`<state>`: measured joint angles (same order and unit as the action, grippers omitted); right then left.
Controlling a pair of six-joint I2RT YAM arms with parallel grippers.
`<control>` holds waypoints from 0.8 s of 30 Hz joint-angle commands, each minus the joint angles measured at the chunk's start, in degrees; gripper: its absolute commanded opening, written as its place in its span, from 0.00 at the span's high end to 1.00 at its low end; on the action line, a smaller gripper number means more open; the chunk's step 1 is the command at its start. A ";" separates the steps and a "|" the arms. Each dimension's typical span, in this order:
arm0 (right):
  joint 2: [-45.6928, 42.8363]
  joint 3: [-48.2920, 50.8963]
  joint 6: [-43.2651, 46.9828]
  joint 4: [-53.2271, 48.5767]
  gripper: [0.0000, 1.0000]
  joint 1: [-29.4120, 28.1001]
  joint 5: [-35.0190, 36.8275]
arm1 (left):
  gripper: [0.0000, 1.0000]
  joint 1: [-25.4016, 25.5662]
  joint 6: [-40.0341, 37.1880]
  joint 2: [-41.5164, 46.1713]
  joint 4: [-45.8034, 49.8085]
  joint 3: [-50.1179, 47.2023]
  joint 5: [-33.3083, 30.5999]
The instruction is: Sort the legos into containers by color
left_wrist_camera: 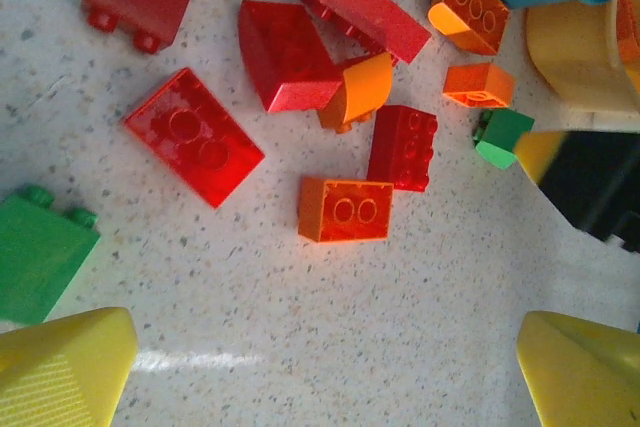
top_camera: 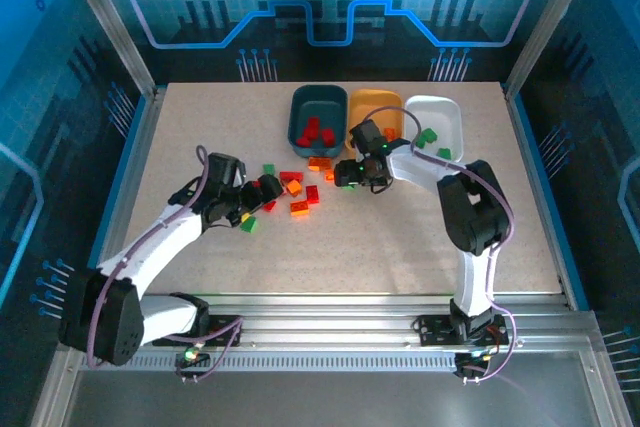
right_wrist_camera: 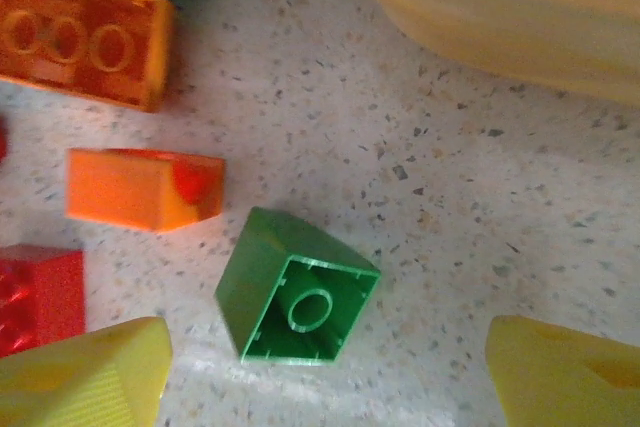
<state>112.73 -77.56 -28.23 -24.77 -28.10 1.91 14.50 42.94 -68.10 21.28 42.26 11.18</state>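
My R gripper (right_wrist_camera: pixel 325 372) is spread wide w/ nothing held; green lego (right_wrist_camera: pixel 290 282) prob light, hard, slick, hollow side up, so I'd pinch its flat side walls.

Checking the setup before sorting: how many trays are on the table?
3, side by side at the far end: dark teal tray left, orange tray middle, white tray right. None look hidden.

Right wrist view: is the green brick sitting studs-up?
No, the green brick shows its hollow underside, with the round inner tube, toward the camera.
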 commanded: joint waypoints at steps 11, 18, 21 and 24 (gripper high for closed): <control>6.95 -5.16 -5.28 -0.24 0.33 -0.72 2.63 | 0.01 -0.88 1.05 1.56 0.53 -2.90 1.66; 6.13 -3.03 -3.60 -1.62 0.51 -1.52 6.09 | 0.01 -0.97 0.49 1.12 0.31 -3.05 1.65; 4.13 -1.54 -3.26 -1.52 0.59 -1.61 6.78 | 0.01 -1.05 0.46 1.04 0.16 -3.06 1.69; 1.73 -0.37 -2.81 -1.15 0.63 -1.66 7.29 | 0.01 -1.05 0.39 0.87 -0.10 -3.02 1.74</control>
<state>116.86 -79.90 -31.77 -24.47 -28.91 7.51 13.98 43.55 -66.70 21.52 39.79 11.79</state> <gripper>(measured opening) 0.404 0.990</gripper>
